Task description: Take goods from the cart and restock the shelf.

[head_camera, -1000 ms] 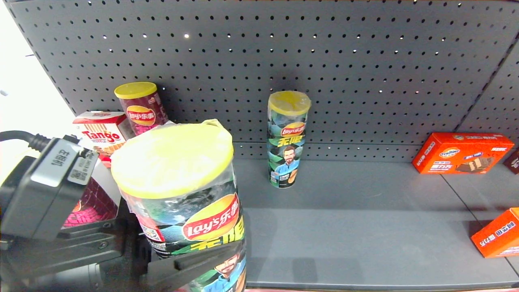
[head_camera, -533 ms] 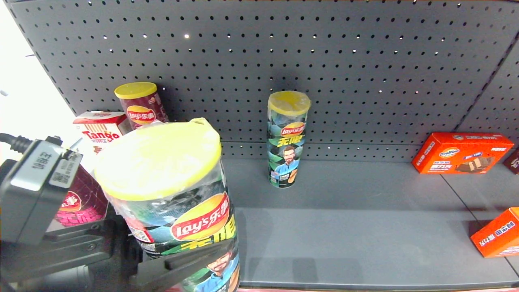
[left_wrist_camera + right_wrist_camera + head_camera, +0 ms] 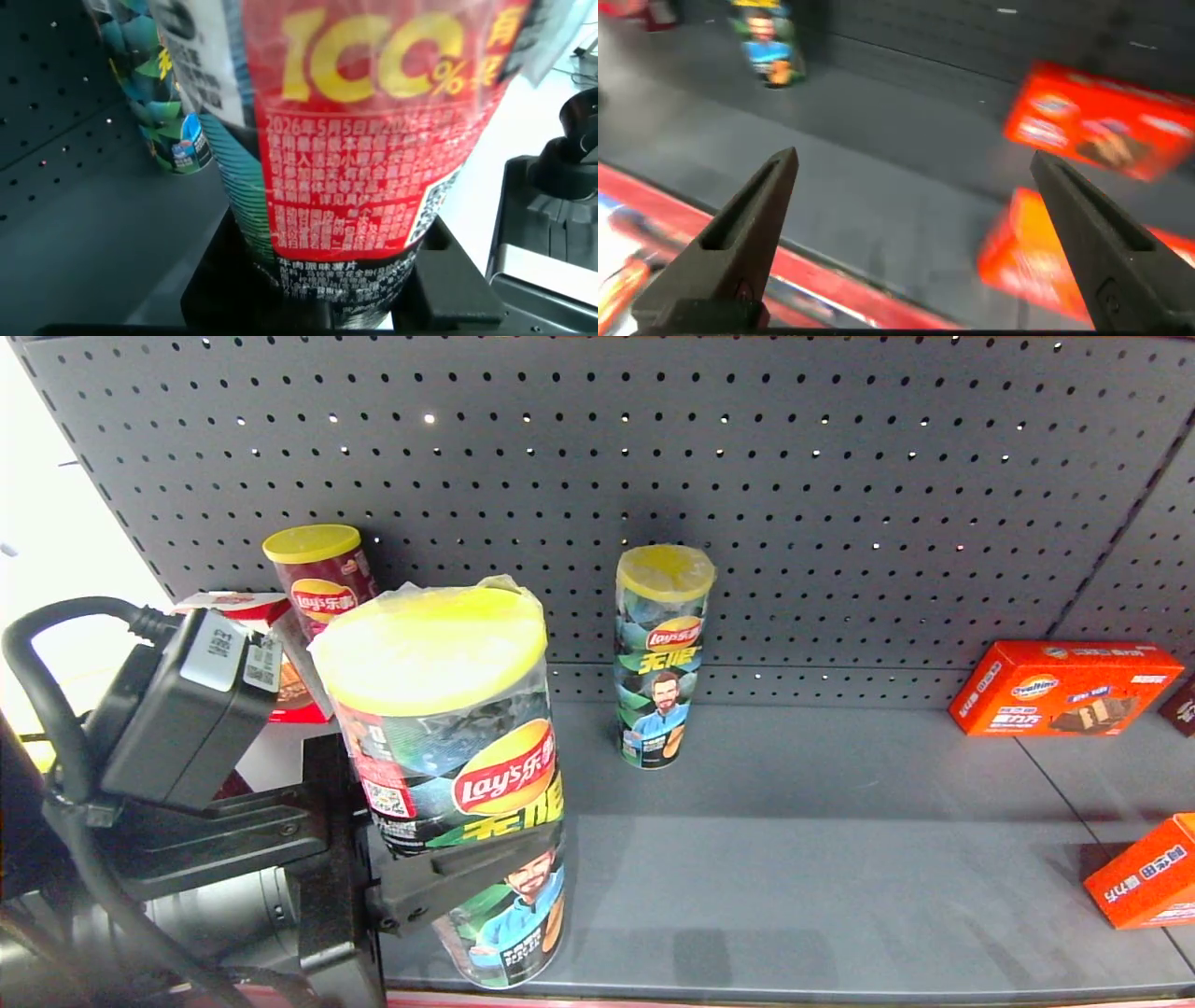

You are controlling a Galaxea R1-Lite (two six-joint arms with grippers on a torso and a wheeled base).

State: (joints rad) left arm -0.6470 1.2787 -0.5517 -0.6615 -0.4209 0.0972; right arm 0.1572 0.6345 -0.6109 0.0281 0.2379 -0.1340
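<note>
At the front edge of the shelf [image 3: 794, 877], the left tool [image 3: 439, 887] is clamped around an upright yellow-lidded chip can [image 3: 448, 737]. Best to carry it farther in, beside the matching can [image 3: 663, 663], and seat it flat before letting go. The right tool [image 3: 915, 161] hangs with jaws apart.

The left tool [image 3: 467, 882] has carried the chips can [image 3: 448, 709] right and farther in over the shelf [image 3: 794, 877]. The can's bottom now sits low by the shelf's near edge. The can hides less of the red and white box [image 3: 285, 700].
</note>
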